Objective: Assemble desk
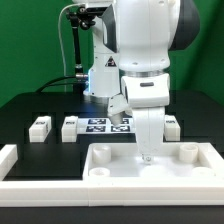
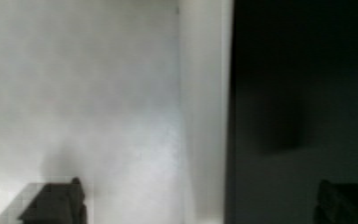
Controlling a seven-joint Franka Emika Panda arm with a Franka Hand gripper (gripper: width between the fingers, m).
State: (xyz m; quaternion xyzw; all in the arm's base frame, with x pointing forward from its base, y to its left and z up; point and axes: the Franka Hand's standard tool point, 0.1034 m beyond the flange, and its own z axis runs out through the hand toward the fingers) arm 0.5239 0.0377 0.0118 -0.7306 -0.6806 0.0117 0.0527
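Note:
The white desk top (image 1: 150, 166) lies at the front of the table with its rim up and round sockets in its corners. My gripper (image 1: 147, 152) points straight down at the top's far rim, near the middle. In the wrist view the gripper (image 2: 202, 207) is open. One dark fingertip (image 2: 55, 205) is over the white desk top (image 2: 105, 110) and the other is over the black table (image 2: 309, 90), so the jaws straddle the top's edge. I cannot tell whether they touch it. White block legs lie behind: two on the exterior view's left (image 1: 40, 126) (image 1: 70, 127) and one on the right (image 1: 172, 125).
The marker board (image 1: 103, 125) lies flat between the legs, partly hidden by my arm. White border rails (image 1: 12, 160) run along the left and front edges of the black table. The arm's base and a cable stand are at the back.

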